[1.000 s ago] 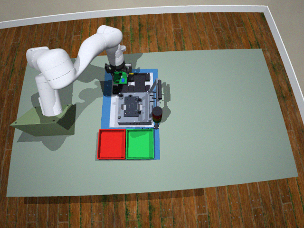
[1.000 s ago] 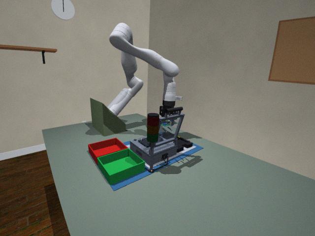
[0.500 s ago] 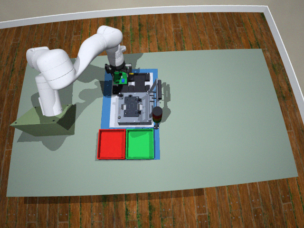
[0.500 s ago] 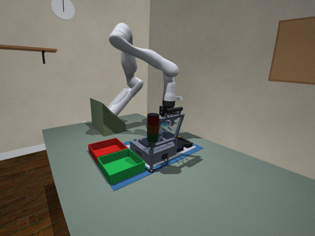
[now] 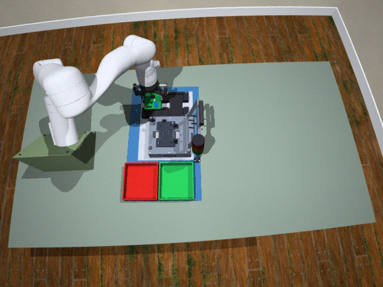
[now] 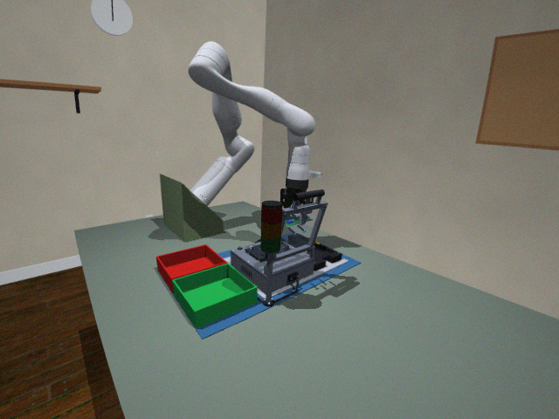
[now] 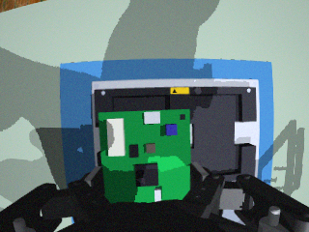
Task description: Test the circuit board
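The green circuit board is held above the left part of the black tray. My gripper is shut on it by its edges. In the wrist view the board fills the middle, component side toward the camera, its white connector at the left, with my gripper around its lower part. The tester lies just in front of the tray, its nest bare. Its lid stands open at the right side. The signal light is dark. The red bin and green bin are empty.
The arm's base stands on a green wedge to the left. A blue mat lies under tray, tester and bins. In the exterior view the raised lid frame and signal light stand close to my gripper.
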Controlling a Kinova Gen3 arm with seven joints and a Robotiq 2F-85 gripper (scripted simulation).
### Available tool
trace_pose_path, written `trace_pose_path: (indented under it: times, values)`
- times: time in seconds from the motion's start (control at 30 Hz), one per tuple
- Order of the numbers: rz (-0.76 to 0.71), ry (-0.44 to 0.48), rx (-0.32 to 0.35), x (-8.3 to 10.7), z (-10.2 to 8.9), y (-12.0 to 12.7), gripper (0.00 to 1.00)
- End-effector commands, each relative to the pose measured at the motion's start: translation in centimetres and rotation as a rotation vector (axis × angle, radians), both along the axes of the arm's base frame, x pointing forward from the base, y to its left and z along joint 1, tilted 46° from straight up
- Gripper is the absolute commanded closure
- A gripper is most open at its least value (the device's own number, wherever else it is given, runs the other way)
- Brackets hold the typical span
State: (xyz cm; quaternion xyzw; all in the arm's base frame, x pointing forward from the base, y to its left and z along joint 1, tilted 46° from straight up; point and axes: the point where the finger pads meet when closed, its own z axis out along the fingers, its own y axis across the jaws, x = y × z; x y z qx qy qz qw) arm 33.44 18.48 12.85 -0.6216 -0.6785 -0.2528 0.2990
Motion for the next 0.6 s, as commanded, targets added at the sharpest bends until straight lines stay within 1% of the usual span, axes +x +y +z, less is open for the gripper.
trace_pose_path:
  times: [0.0,0.33,0.4,0.57]
  values:
    - [-0.009,0.004,0.004,0.3,-0.3,-0.5,0.23]
    - [-0.009,0.004,0.004,1.5,-2.3,-2.5,0.23]
    - [-0.009,0.004,0.004,1.5,-2.3,-2.5,0.23]
    - [-0.009,0.004,0.004,2.1,-3.4,-3.7,0.23]
